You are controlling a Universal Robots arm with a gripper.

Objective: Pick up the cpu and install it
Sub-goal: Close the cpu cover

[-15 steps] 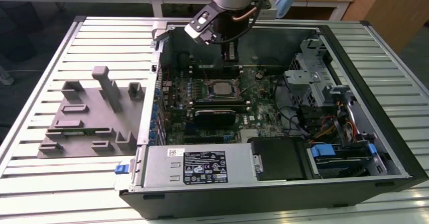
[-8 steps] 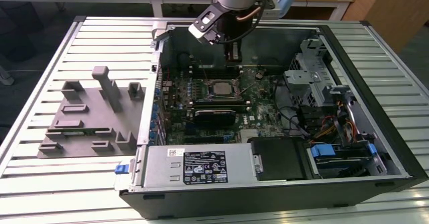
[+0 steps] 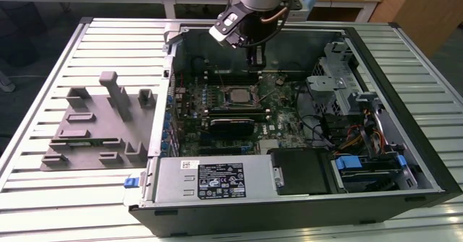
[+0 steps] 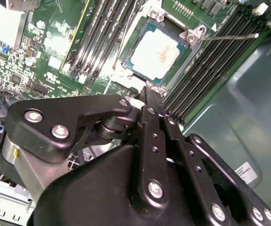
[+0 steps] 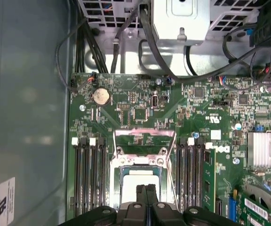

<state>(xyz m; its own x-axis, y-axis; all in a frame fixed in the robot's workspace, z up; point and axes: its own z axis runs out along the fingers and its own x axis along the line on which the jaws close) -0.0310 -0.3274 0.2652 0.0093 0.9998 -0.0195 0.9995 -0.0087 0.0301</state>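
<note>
Hanging the gripper (image 3: 255,63) just over the socket (image 3: 239,96) inside the open computer case (image 3: 289,215), on the socket's side away from the power supply (image 3: 217,179). Pressing the two black fingers (image 5: 140,195) flat against each other in both wrist views, leaving no gap and gripping nothing between them. Bringing the fingertips close to the socket's rim in the second wrist view, with no telling whether touching it or merely hovering near.

Showing the cpu (image 4: 155,52) lying flat inside the socket, silvery-white top facing up, thin tan-green rim running round it, sitting square within the metal frame and free of the gripper. Showing, in the first wrist view, the hinged load plate (image 5: 145,137) lying open just beyond the socket. Catching the thin retaining lever (image 4: 229,36) jutting out past one socket corner in the second wrist view.

Flanking the socket on two opposite sides with rows of dark memory slots (image 5: 89,174). Placing a round coin battery (image 5: 101,96) further out from the socket, past the load plate. Setting a grey moulded fixture (image 3: 94,128) well apart from the socket, outside the case towards the exterior view's left, on the slatted metal table (image 3: 43,90).
</note>
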